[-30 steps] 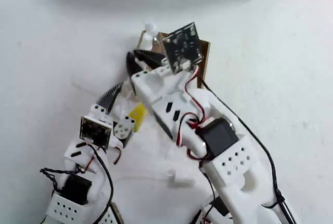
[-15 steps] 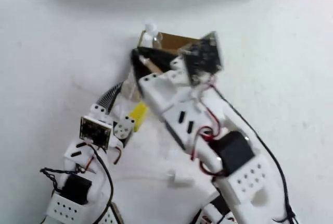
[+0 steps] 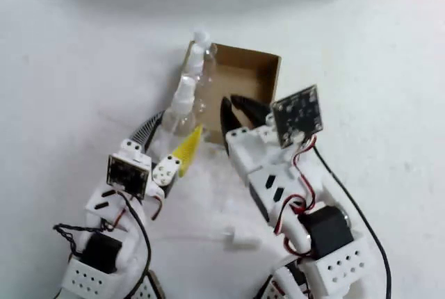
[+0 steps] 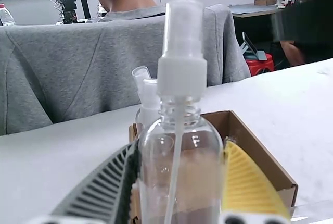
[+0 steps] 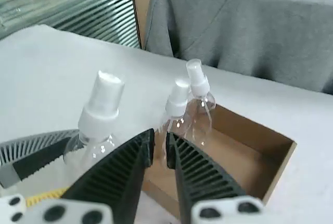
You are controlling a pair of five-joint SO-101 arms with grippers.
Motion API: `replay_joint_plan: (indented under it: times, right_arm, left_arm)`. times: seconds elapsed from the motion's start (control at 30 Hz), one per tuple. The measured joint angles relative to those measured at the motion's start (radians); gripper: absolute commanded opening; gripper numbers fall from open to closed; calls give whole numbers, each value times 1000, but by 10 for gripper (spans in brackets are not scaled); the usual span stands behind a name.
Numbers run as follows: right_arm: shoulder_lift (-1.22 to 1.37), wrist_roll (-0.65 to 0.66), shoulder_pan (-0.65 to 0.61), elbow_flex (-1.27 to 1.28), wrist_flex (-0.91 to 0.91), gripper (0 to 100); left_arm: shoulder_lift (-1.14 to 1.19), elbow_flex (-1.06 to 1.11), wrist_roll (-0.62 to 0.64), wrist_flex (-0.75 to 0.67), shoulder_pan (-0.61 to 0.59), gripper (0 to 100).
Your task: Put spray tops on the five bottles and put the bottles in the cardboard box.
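Left gripper (image 3: 179, 126) pinching clear plastic bottle with white spray top (image 3: 182, 101), upright, just outside brown cardboard box (image 3: 245, 69). Right gripper (image 3: 238, 110) black jaws slightly parted, empty, at box near edge. Two capped bottles (image 5: 200, 107) inside box.

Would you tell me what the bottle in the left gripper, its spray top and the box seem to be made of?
Held bottle: probably clear, glossy plastic. The dip tube and the box behind show through it, though glass can't be excluded. Spray top: white opaque plastic, smooth. Box: brown matte cardboard with thin walls.
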Motion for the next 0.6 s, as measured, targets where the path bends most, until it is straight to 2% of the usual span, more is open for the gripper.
replay_joint_plan:
  times: [0.13,0.33,0.6]
  right_arm:
    - [-44,3,-38,81,0,15]
    - [-135,3,-146,109,0,15]
    - [-305,6,-252,308,-31,15]
  left_arm:
    - [0,-64,77,104,0,68]
    - [0,-77,104,104,0,68]
    - [51,-173,144,104,-29,68]
